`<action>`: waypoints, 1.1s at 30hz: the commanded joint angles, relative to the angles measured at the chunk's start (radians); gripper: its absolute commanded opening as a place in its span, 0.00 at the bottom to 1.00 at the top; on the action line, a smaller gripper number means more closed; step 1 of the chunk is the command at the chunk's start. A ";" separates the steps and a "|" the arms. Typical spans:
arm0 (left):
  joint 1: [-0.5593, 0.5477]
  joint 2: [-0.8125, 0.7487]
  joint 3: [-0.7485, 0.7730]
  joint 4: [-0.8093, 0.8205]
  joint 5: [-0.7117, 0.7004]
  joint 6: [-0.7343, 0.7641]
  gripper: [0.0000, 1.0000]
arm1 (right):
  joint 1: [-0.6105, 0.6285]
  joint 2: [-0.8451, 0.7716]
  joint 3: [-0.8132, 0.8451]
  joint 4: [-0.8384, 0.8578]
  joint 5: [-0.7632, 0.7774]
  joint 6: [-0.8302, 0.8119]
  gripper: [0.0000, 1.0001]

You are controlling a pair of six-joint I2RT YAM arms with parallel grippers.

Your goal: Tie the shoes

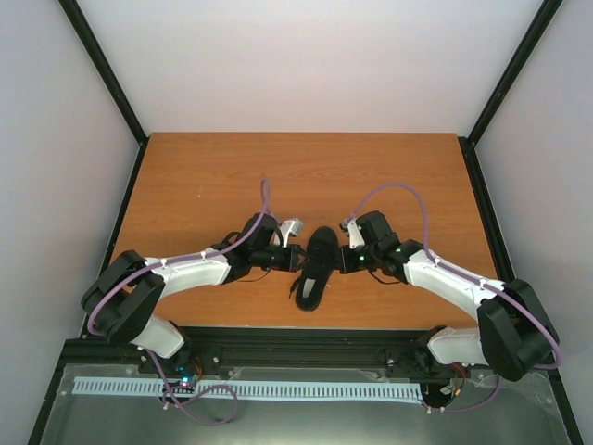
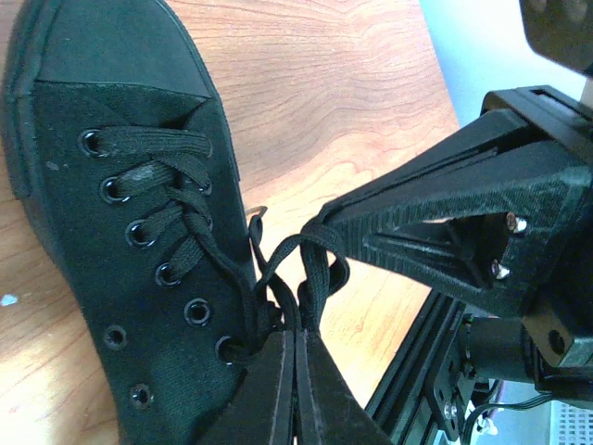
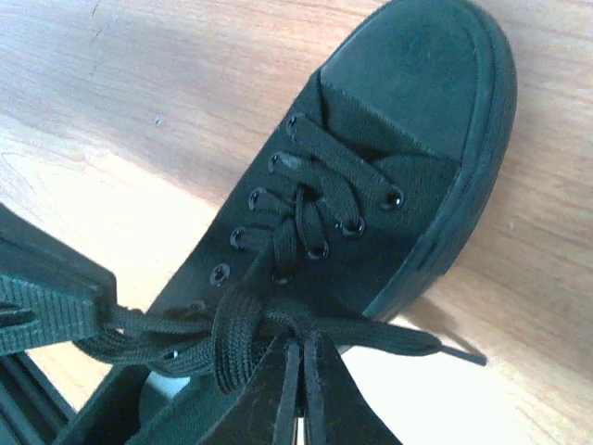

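black shoe [image 1: 315, 267] lies central on the wooden table [image 1: 204, 176], toe pointing away from the bases, directly between the arms. left gripper [image 2: 295, 338] and right gripper [image 3: 298, 343], equally near, each pinch its laces [image 2: 315, 278] from opposite sides.

Wood-grain tabletop [image 1: 306, 167], orange-brown, rect.; glare patches in wrist views. Pale back wall [image 1: 315, 56], plain, w/ side walls to match. Black frame posts at back-L [image 1: 102, 65] and back-R [image 1: 514, 69] corners, slanting outward in top view. Black rail [image 1: 315, 345] along near table edge, bolt holes visible. White slotted cable duct [image 1: 278, 389] nearer than rail, running L–R. Grey metal sheet [image 1: 306, 422] under duct. Sm. white speck [image 2: 7, 299] on table surface, left-wrist view; kind not discernible.
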 commanded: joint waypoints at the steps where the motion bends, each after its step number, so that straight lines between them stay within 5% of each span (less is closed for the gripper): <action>1: 0.003 -0.040 -0.019 -0.022 -0.053 0.004 0.01 | -0.014 0.040 0.047 0.003 0.043 -0.030 0.03; 33: 0.098 -0.102 -0.163 -0.068 -0.189 -0.034 0.01 | -0.180 0.171 0.068 0.057 -0.030 -0.065 0.03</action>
